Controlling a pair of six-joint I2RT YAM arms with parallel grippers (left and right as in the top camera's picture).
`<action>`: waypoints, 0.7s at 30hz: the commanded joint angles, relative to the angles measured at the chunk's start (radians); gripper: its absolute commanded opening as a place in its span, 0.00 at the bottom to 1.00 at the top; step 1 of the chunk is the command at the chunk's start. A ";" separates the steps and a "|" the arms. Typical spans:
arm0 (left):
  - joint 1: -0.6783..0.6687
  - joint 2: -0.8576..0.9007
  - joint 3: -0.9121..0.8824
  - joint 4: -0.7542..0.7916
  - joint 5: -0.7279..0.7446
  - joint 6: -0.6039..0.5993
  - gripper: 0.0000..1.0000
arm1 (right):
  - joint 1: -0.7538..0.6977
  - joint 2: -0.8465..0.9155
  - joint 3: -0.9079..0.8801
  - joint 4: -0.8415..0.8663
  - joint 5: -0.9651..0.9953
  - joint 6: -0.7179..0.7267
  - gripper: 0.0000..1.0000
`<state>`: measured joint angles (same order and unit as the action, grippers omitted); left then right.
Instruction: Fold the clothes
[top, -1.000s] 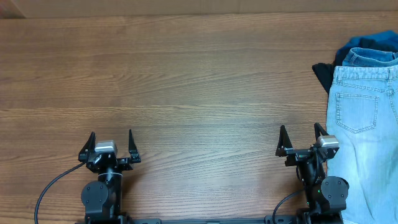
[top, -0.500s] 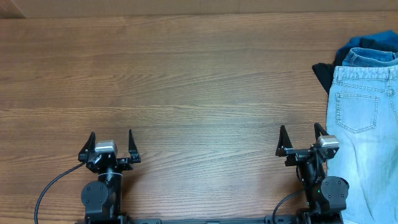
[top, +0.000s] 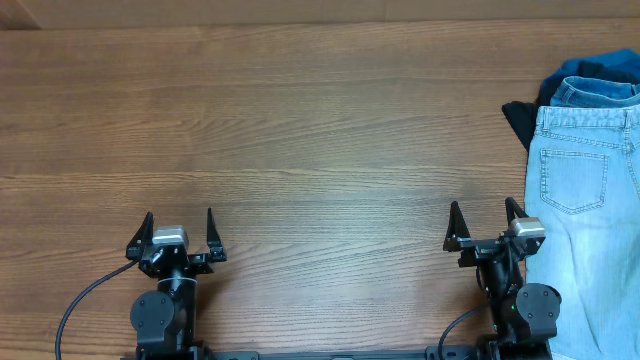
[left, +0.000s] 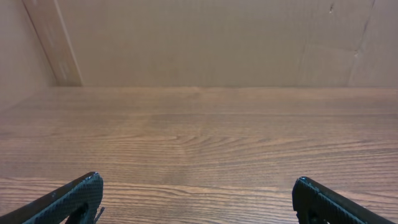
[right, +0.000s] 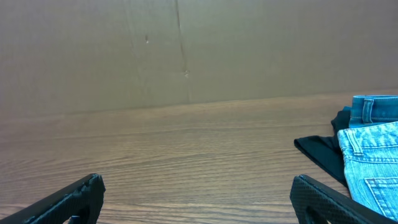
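I list, table (top: 320, 120) right edge: pale shorts (top: 585, 220) stacked on blue jeans (top: 600, 93), black garment (top: 518, 120) beneath. Left gripper (top: 179, 215), right gripper (top: 484, 206): spread wide, holding nothing.

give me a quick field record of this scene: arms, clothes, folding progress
left end effector: open, empty, far from the clothes
right end effector: open, empty, just left of the shorts
shorts: pale denim, back pockets up, laid flat at the table's right side, partly out of frame
other clothes: jeans, dark blue garment, black garment, piled at the shorts' waistband end
table: wood
folding: not started
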<state>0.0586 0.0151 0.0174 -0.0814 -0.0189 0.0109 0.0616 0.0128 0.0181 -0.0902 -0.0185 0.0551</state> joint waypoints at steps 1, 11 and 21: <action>-0.006 -0.011 -0.012 0.005 0.011 0.019 1.00 | 0.003 -0.006 -0.010 0.006 0.010 -0.002 1.00; -0.006 -0.011 -0.012 0.005 0.011 0.019 1.00 | 0.003 -0.006 -0.010 0.006 0.010 -0.002 1.00; -0.006 -0.011 -0.012 0.004 0.011 0.019 1.00 | 0.004 -0.006 -0.010 0.097 -0.211 -0.001 1.00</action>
<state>0.0586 0.0151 0.0174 -0.0814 -0.0185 0.0113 0.0612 0.0132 0.0181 -0.0399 -0.0845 0.0551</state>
